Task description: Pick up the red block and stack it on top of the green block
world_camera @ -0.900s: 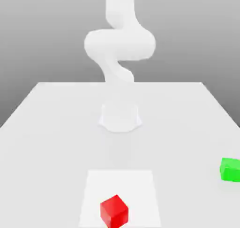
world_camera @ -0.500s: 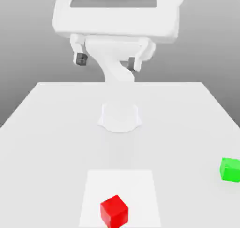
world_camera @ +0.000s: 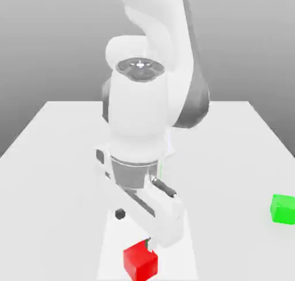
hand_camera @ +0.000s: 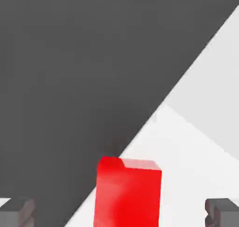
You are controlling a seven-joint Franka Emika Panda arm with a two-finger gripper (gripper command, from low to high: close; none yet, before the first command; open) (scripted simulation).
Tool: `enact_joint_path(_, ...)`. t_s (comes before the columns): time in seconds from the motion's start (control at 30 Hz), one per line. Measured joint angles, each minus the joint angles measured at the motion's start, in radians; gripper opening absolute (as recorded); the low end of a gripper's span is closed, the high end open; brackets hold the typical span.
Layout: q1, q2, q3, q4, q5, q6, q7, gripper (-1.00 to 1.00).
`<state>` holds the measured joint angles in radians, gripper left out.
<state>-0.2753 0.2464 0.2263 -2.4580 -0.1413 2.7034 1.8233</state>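
The red block (world_camera: 140,261) sits on the table near the front edge, on a paler square patch (world_camera: 185,257). My gripper (world_camera: 135,231) hangs just above and slightly behind it, pointing down, and is open; one dark fingertip (world_camera: 119,214) shows beside the hand. In the hand view the red block (hand_camera: 128,191) lies between the two widely spread fingertips (hand_camera: 18,212), with clear gaps on both sides, and my gripper (hand_camera: 120,214) touches nothing. The green block (world_camera: 283,209) rests on the table at the exterior view's far right, well away from the arm.
The white table (world_camera: 57,153) stretches back to a grey backdrop. My own white arm (world_camera: 144,118) bends down over the table's middle and hides part of the surface behind the red block.
The arm has swung down from high above the table to just over the red block, jaws still wide apart. Both blocks stay where they were.
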Motion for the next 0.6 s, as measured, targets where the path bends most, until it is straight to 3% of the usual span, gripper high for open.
enact_joint_path(0.1, 0.032, 0.108, -0.041, 0.015, -0.042, 0.085, 0.041, 0.00)
enact_joint_path(0.13, 0.044, 0.138, -0.056, 0.020, -0.056, 0.110, 0.051, -1.00)
enact_joint_path(0.37, 0.043, 0.143, -0.056, 0.020, -0.060, 0.115, 0.056, -1.00)
enact_joint_path(0.5, 0.013, 0.019, -0.012, -0.001, 0.007, 0.015, 0.005, -1.00)
enact_joint_path(0.6, 0.075, -0.041, 0.050, -0.017, 0.031, -0.029, 0.061, -1.00)
